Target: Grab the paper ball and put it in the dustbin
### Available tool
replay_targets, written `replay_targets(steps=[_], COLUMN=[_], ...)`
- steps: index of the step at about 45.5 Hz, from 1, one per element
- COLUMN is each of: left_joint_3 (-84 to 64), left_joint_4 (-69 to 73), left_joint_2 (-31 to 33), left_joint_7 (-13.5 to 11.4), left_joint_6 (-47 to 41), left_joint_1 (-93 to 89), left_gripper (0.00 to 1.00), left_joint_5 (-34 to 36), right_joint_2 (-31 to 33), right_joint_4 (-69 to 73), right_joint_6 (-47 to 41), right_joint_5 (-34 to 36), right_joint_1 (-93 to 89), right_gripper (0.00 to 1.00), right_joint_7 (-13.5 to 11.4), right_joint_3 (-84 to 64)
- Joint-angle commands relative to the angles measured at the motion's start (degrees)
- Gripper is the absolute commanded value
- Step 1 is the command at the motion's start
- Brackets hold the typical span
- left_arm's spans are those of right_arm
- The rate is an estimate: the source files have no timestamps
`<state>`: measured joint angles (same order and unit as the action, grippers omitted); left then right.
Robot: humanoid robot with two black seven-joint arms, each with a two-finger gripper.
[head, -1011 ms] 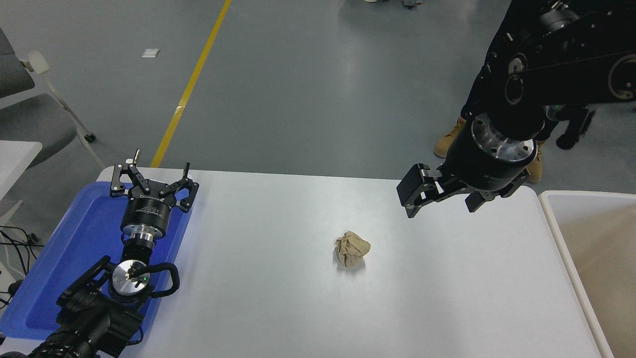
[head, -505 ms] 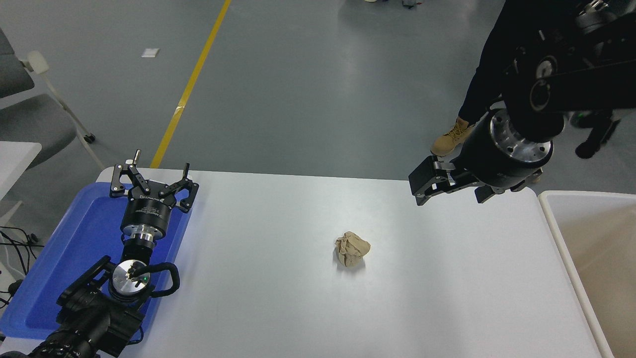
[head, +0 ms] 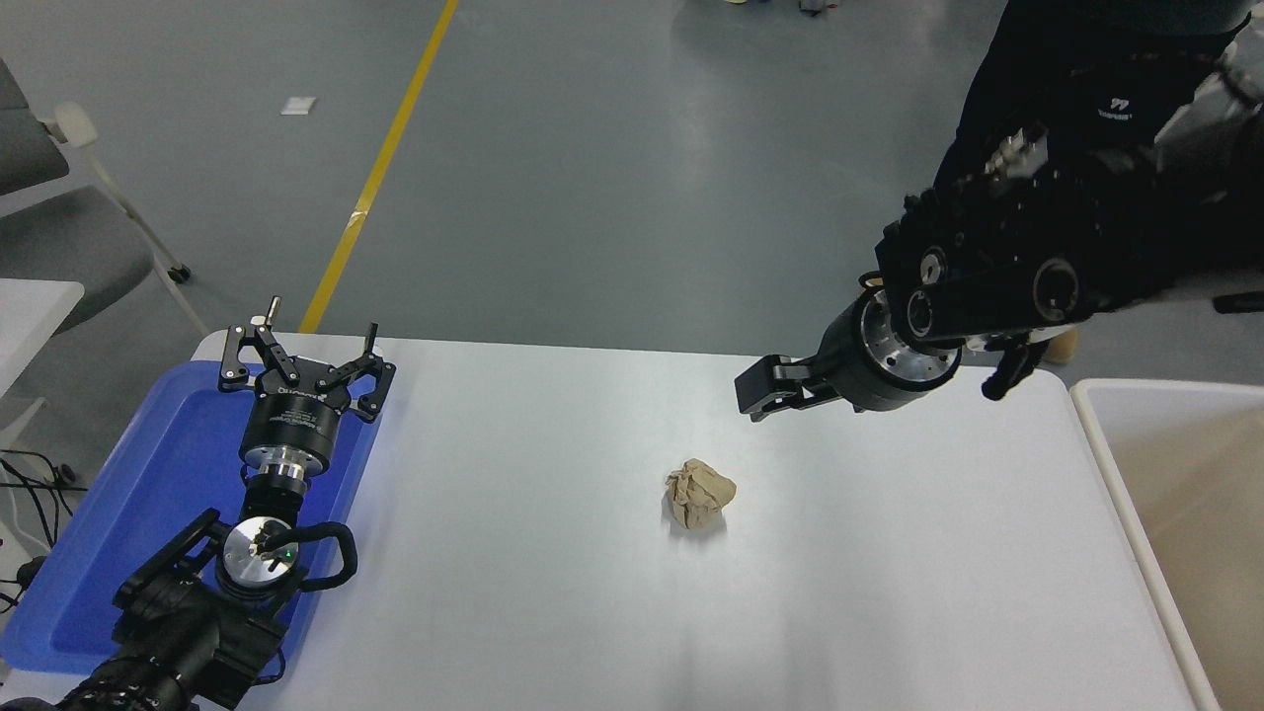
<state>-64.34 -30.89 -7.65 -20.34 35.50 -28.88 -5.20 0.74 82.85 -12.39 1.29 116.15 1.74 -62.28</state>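
Since half a second ago the right gripper [head: 765, 393] has been swung left and turned, so it now points left across the far part of the table [head: 553, 612], closer to the ball than before. Nothing else has been shifted; the ball and left arm are just where they were.

Nearest the camera, the left arm is parked at the lower left, laid over the blue tray [head: 148, 474]. The left gripper [head: 302, 360] is held out over the tray's far end with its fingers spread wide open, nothing between them.

A bit further out, the paper ball [head: 700, 494] is sat on the bare table around the middle, not touched by anything. Off at the right edge, the dustbin [head: 1111, 449] can be seen, only partly in frame, well apart from the ball.

Further back, the right gripper is hung above the table, beyond the ball and a little to its right, clear of it. Only one dark finger block is really made out from this angle, but the claw is open.

Behind the arm, a person in dark clothes is partly seen at the top right.
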Motion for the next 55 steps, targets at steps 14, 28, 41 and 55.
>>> replay_targets(steps=[14, 28, 41, 55], left_joint_3=[0.01, 0.01, 0.01, 0.01], left_joint_4=[0.04, -0.05, -0.05, -0.05], left_joint_2=[0.01, 0.01, 0.01, 0.01], left_joint_7=[0.04, 0.04, 0.04, 0.04], left_joint_6=[0.01, 0.01, 0.1, 0.1], left_joint_1=[-0.03, -0.03, -0.03, -0.03], left_gripper=[1.0, 1.0, 1.0, 1.0], left_joint_5=[0.02, 0.02, 0.02, 0.02], right_joint_2=[-0.74, -0.74, -0.74, -0.74], right_joint_4=[-17.8, -30.19, -36.26, -37.94], right_joint_6=[2.37, 2.28, 2.37, 2.37], right_joint_5=[-1.11, -1.38, -2.6, -7.0], right_joint_1=[-22.54, -31.51, -36.69, -41.27], right_gripper=[1.0, 1.0, 0.99, 0.99], right_joint_7=[0.02, 0.02, 0.28, 1.43], right_joint_3=[7.61, 9.54, 11.74, 14.73])
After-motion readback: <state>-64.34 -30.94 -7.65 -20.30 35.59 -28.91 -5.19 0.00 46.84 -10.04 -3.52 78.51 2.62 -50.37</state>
